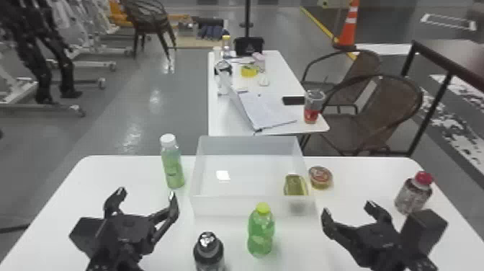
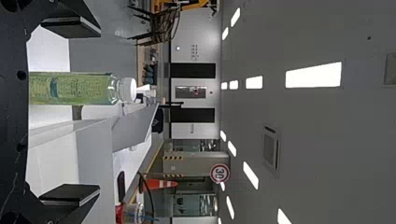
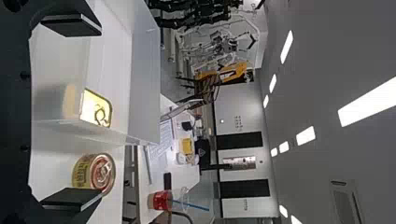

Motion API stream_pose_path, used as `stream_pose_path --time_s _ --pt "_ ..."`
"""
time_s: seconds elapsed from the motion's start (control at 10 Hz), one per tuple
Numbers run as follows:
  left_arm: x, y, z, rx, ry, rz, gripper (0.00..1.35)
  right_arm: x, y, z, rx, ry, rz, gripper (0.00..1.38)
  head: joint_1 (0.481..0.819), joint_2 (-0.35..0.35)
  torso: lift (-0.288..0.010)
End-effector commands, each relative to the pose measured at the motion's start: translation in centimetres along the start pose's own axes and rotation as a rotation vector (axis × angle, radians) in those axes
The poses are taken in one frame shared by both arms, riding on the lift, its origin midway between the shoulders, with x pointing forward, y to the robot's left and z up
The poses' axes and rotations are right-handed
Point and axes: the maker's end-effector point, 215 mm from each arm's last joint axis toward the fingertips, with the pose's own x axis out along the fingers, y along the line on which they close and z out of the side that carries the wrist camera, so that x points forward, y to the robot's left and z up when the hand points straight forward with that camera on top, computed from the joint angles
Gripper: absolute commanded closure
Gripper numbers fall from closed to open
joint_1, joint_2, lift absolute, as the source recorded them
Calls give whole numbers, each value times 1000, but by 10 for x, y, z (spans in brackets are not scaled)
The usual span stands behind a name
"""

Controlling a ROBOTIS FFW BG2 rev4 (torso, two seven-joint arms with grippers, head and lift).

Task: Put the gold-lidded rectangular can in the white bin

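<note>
The gold-lidded rectangular can (image 1: 295, 185) is inside the white bin (image 1: 252, 206), at its right end near the front corner. In the right wrist view the can (image 3: 96, 108) shows its gold lid beside the wall of the bin (image 3: 144, 84). My left gripper (image 1: 147, 192) stands open left of the bin, in front of a green bottle; in its wrist view the left gripper (image 2: 70, 112) has its fingers wide apart. My right gripper (image 1: 348, 210) is open to the right of the bin, and the right gripper (image 3: 71, 112) holds nothing in its wrist view.
Around the bin stand a white-capped green bottle (image 1: 173, 165) at left, a yellow-capped green bottle (image 1: 261, 232) and a dark bottle (image 1: 209, 252) in front, a round can (image 1: 320, 177) right beside it, and a red-capped bottle (image 1: 414, 192) farther right.
</note>
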Motion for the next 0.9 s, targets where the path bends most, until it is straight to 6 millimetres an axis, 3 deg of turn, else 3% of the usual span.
stream_pose_path --time_s 0.0,0.3,0.8 --pt "-2 3 -1 5 4 3 125 -23 0 -7 11 17 -10 79 549 0 -100" --pt "-6 1 -8 5 27 3 125 -50 17 -5 13 -8 8 76 549 0 -100" --pt "-10 6 -8 15 31 16 125 -49 25 -9 26 -10 13 81 549 0 -100"
